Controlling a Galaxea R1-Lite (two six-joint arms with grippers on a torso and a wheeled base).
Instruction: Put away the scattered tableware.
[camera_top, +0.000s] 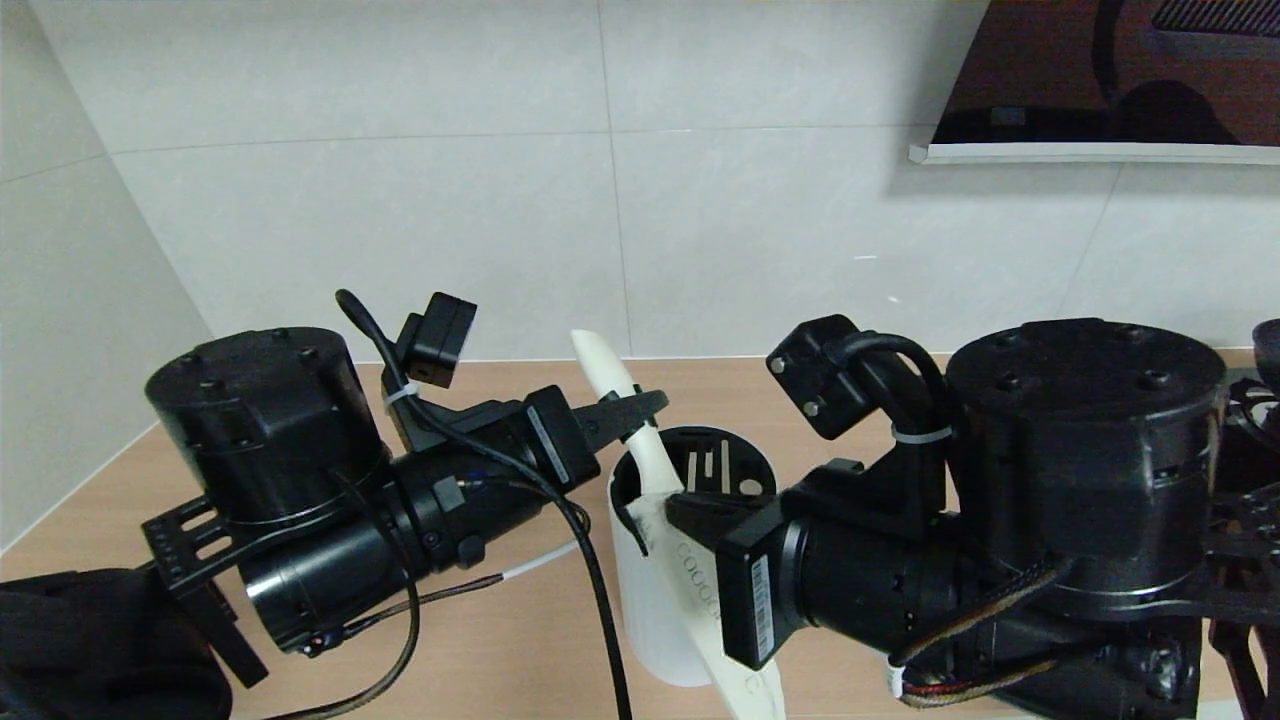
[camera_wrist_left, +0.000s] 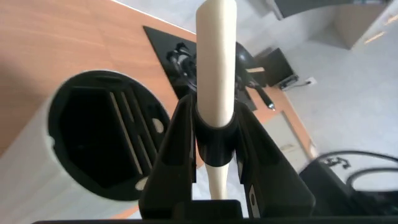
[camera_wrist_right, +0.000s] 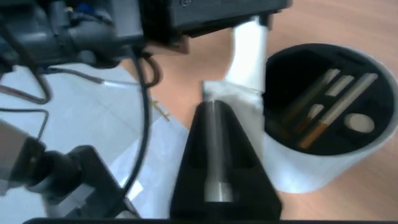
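Left gripper (camera_top: 640, 412) clamps a white utensil (camera_top: 600, 362) above the white holder (camera_top: 645, 610) on the bench (camera_top: 500, 650). Right gripper (camera_top: 685, 510) sits at its rim, possibly pinching; I cannot tell.

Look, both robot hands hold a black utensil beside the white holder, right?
Not quite: the utensil is white, not black. The head view shows the left gripper and the right gripper both holding it beside the white holder.

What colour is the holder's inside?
Black inside the white holder; left wrist view shows it best.
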